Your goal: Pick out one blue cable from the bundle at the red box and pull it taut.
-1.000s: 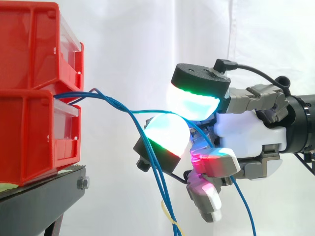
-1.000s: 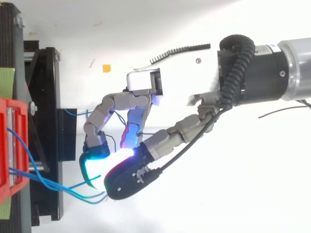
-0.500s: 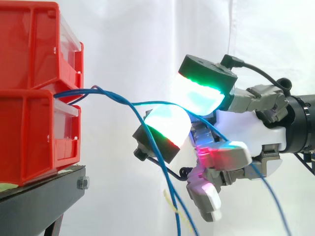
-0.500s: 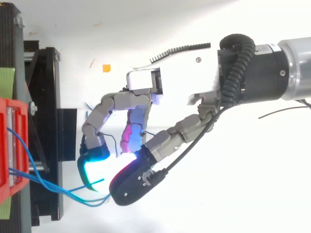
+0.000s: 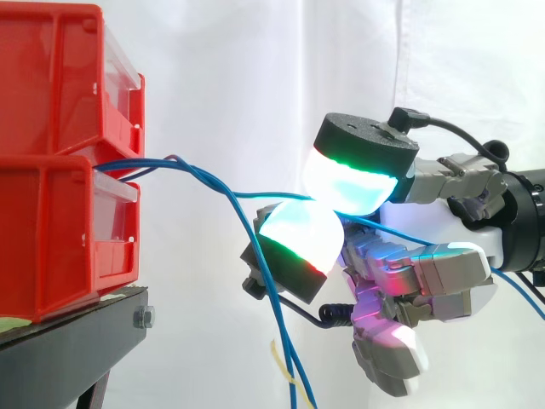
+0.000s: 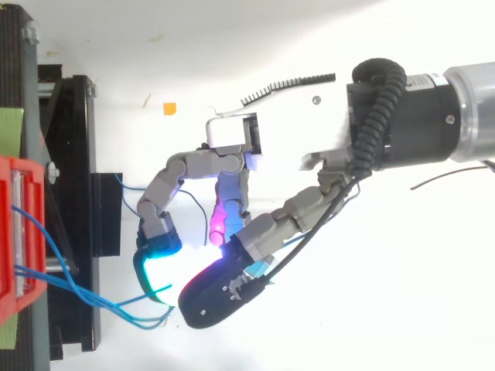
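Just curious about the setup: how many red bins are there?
2. The upper red bin sits stacked on the lower red bin, which rests on the black stand at the side view's left edge. Others may be hidden beyond that edge.

bins point(image 5: 60, 170): were red, with clear pale fronts
cables point(image 5: 213, 183): were blue
tie point(image 5: 285, 366) on the cables: was pale yellow
hand point(image 6: 286, 143): had a white shell and grey fingers
pads point(image 5: 294, 234): glowed cyan-white, edged green and red, with black backs; lower ones glowed magenta
stand point(image 5: 77, 341): was black
curtain point(image 5: 255, 68): was white
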